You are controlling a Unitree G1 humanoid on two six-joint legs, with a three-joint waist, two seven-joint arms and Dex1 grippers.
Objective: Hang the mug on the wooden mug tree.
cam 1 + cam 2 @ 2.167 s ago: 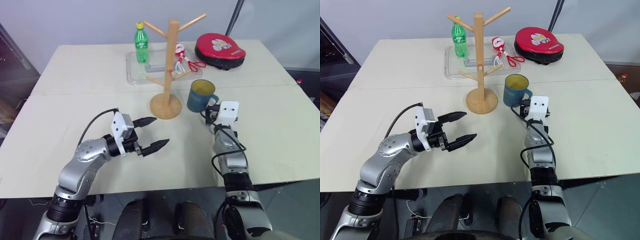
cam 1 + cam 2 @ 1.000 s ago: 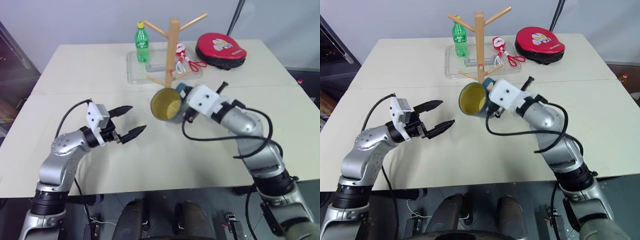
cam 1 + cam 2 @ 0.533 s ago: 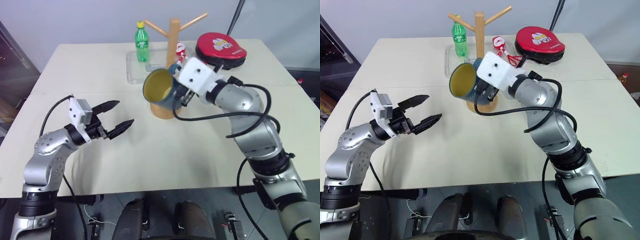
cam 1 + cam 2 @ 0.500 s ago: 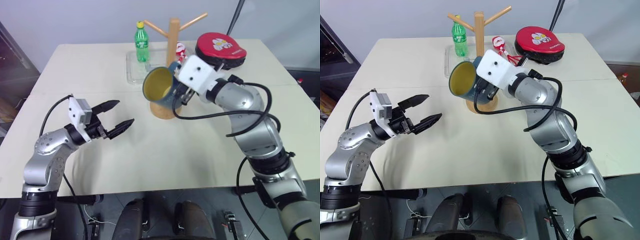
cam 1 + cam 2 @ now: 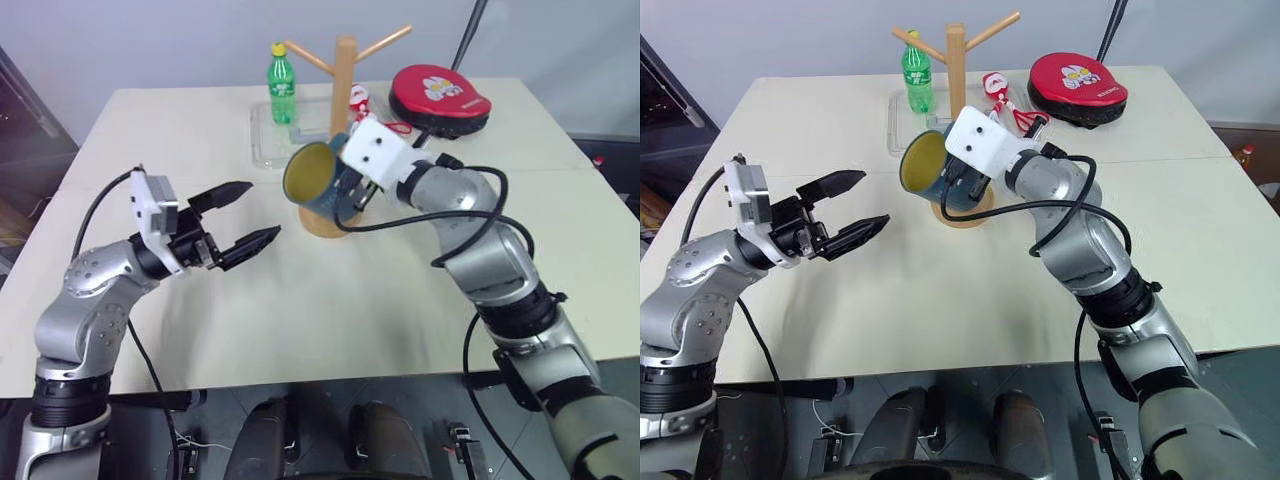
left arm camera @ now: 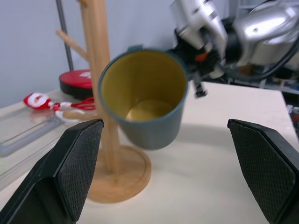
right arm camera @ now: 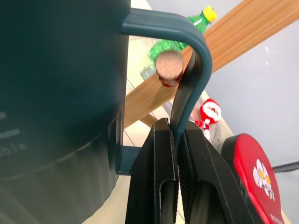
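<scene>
Left gripper (image 5: 236, 216): nearest the robot, raised over the table (image 5: 330, 300) well short of the tree (image 5: 338, 150); fingers spread wide with nothing between them, as a second ago.
Right gripper (image 7: 174, 154): fingers pressed together on the handle (image 7: 187, 84) of the mug (image 5: 318, 180), near the handle's lower end.
Mug: off the table, tipped on its side with the yellow mouth turned away from the post and toward the left gripper, just in front of the tree and above its base (image 5: 322, 222).
Change: a second ago the mug was already up at the lower pegs, in front of the post; it has barely moved since.
Peg (image 7: 168, 66): its round tip lies just at the handle's loop; whether it has gone through I cannot tell.
Meaning: the carry looks finished, and threading the loop onto the peg is the step in hand.
Beyond the tree: bottle (image 5: 282, 84), clear tray (image 5: 270, 140), red case (image 5: 440, 96).
</scene>
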